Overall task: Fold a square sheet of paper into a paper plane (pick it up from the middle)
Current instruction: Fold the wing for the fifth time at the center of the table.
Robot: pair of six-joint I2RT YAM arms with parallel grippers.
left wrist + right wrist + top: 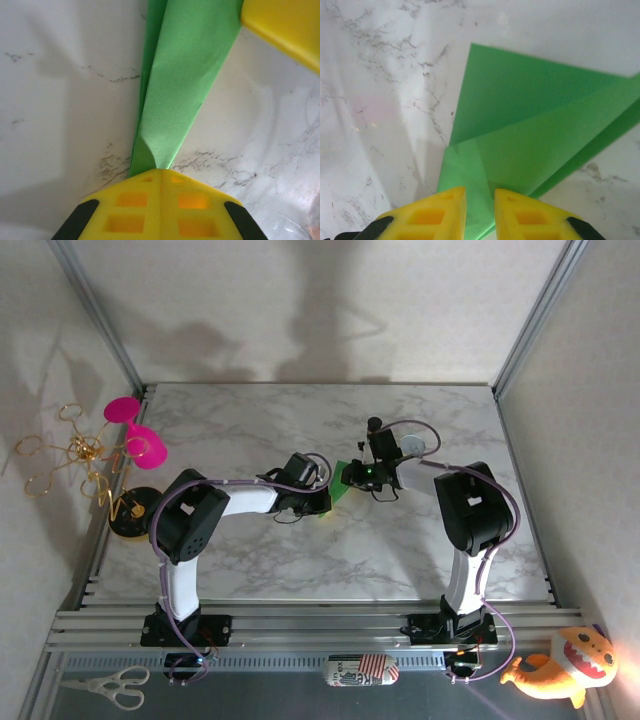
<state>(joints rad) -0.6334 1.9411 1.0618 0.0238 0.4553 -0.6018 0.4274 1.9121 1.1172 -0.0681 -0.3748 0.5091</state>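
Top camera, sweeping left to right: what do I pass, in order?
gold wire loops → pink cup → left gripper → sheet of paper → tape roll → orange fish toy

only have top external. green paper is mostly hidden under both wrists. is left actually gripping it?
Observer: Yes. The left wrist view shows the left gripper shut on the narrow pointed end of the paper.
Operator: and right?
Observer: In the right wrist view the right gripper is open by a narrow gap. Its fingertips sit over the near edge of the paper's overlapping layers, and green shows between them.
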